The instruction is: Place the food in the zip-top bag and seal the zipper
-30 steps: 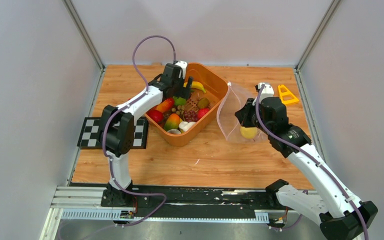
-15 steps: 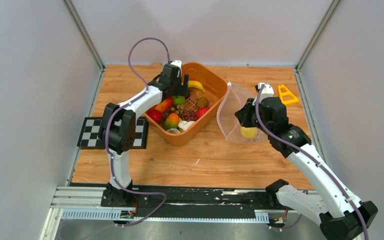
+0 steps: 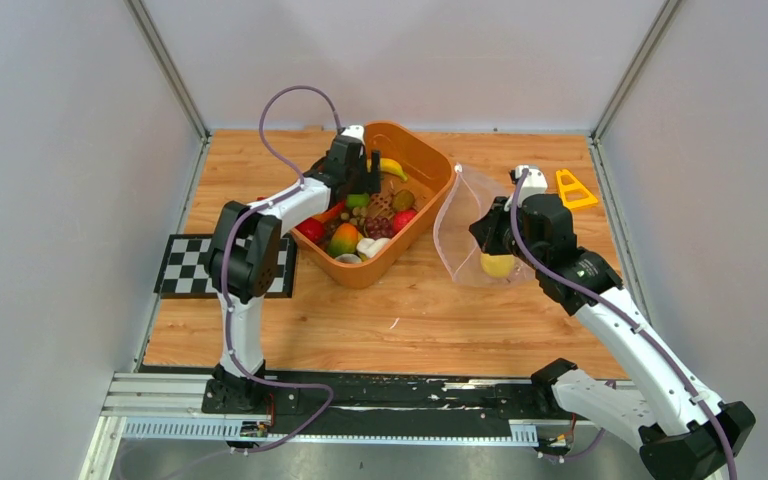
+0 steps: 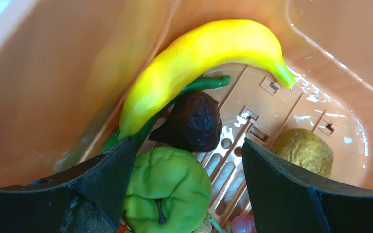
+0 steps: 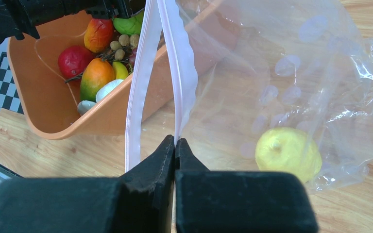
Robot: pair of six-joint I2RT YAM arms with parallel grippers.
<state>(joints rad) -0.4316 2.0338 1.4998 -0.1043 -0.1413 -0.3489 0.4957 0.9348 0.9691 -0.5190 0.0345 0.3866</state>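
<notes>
- While the left pincer (image 4: 187, 155) is hovering empty, jaws wide apart, inside the orange basket (image 4: 39, 73) at the upper centre of the top view, the banana (image 4: 199, 53) is lying just ahead of it against the basket wall. The green apple (image 4: 167, 187) is sitting low between its fingers.
- Right of centre, the right pincer (image 5: 175, 143) is pinching, jaws together, one lip of the zipper (image 5: 184, 73), holding the zip-top bag (image 5: 281, 63) open toward the basket.
- One lemon (image 5: 288, 153) is resting inside the bag on the table (image 3: 410, 310).
- Judging by looks, the toy food is seeming light, rigid and smooth, so probably slippery. The banana is looking easiest to take across its thick middle, not at its tapered tips.
- The bag film is appearing thin and limp, with the zipper strip probably offering the firmest hold.
</notes>
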